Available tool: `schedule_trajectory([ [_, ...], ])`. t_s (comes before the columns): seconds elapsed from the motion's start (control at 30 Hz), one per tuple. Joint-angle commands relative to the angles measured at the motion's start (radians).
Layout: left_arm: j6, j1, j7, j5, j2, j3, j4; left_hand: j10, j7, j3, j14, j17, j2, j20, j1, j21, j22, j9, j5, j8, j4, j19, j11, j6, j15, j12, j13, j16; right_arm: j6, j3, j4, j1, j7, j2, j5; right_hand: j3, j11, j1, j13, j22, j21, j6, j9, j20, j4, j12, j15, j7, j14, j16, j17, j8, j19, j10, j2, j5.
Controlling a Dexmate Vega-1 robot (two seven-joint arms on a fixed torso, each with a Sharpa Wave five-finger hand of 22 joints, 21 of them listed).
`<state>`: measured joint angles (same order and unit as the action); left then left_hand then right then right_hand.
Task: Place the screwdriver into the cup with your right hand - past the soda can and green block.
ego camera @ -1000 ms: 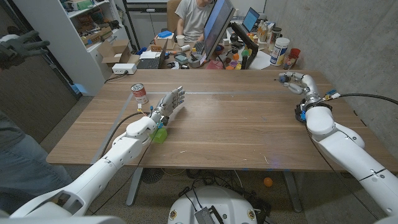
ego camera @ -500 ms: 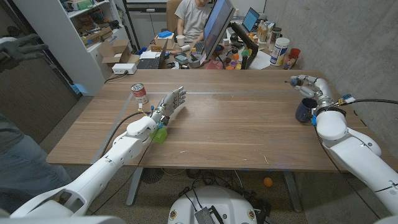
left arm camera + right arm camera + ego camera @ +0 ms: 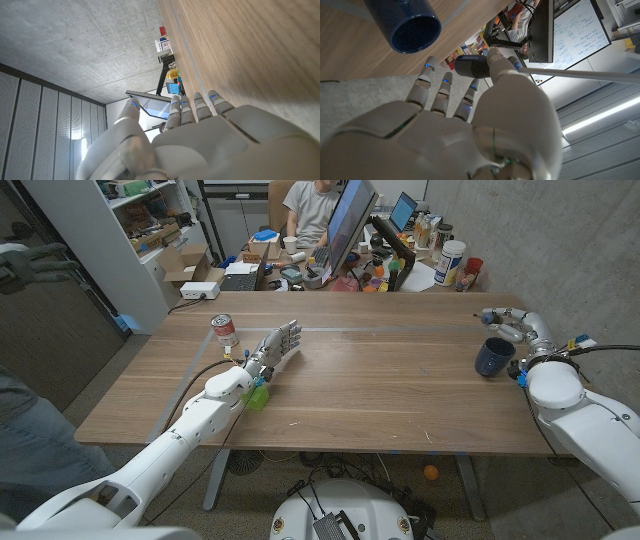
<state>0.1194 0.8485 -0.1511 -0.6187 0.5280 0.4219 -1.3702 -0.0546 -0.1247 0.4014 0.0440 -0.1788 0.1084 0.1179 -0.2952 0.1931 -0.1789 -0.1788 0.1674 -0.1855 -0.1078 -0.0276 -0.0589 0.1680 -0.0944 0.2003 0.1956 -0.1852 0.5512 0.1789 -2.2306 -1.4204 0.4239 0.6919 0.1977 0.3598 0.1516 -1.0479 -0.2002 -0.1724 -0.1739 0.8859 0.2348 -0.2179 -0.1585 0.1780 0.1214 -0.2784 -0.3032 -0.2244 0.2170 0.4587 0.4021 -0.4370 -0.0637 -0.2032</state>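
Looking down from the head, a wooden bench stands in a messy office. The right robot hand pinches the screwdriver just above the blue cup. The left robot hand waits with fingers apart, near the soda can and green block.

From the right wrist, the screwdriver sits in the fingers beside the cup.

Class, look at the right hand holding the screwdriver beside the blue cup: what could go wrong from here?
1. The cup stands near the table corner; a nudge from the right hand may tip it or push it off.
2. The screwdriver is pinched by its handle only, so it may slip or miss the cup's mouth.
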Motion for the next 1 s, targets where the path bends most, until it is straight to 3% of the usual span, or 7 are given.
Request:
schedule_trajectory([
  [0.03,-0.001,0.004,-0.001,-0.002,0.000,-0.001,-0.001,0.001,0.001,0.002,-0.007,-0.005,-0.004,0.003,0.008,0.003,-0.003,-0.004,0.006,-0.004,-0.004,-0.007,0.002,0.003,-0.003,0.009,0.003,-0.004,0.138,0.129,-0.058,-0.034,-0.119,0.006,0.128,0.004,-0.016,-0.007,-0.002,-0.002,-0.006,0.136,0.010,-0.001,-0.002,0.008,0.012,0.144,0.003,0.006,-0.001,0.024,-0.011,0.000,-0.001,0.005],
  [0.43,-0.003,0.017,0.006,-0.004,0.003,-0.002,-0.013,0.001,0.001,0.002,-0.007,-0.005,-0.004,0.003,0.008,0.003,-0.003,-0.004,0.006,-0.004,-0.005,-0.008,0.001,0.004,-0.004,0.009,0.003,-0.004,0.229,0.209,-0.048,-0.034,-0.214,0.043,0.197,0.013,-0.030,-0.012,-0.002,-0.002,-0.005,0.150,0.018,-0.001,-0.009,0.011,0.025,0.162,0.014,0.013,-0.003,0.039,-0.031,0.005,0.009,0.011],
  [1.0,-0.012,0.027,0.019,-0.003,0.010,-0.004,-0.030,0.002,0.001,0.003,-0.008,-0.005,-0.003,0.003,0.009,0.004,-0.003,-0.004,0.006,-0.004,-0.006,-0.009,0.003,0.004,-0.004,0.009,0.003,-0.004,0.324,0.223,0.029,0.015,-0.265,0.073,0.270,0.028,-0.047,-0.010,-0.002,-0.003,-0.008,0.148,0.019,0.000,-0.006,0.008,0.029,0.165,0.030,0.016,-0.001,0.044,-0.053,0.028,0.007,0.012],
])
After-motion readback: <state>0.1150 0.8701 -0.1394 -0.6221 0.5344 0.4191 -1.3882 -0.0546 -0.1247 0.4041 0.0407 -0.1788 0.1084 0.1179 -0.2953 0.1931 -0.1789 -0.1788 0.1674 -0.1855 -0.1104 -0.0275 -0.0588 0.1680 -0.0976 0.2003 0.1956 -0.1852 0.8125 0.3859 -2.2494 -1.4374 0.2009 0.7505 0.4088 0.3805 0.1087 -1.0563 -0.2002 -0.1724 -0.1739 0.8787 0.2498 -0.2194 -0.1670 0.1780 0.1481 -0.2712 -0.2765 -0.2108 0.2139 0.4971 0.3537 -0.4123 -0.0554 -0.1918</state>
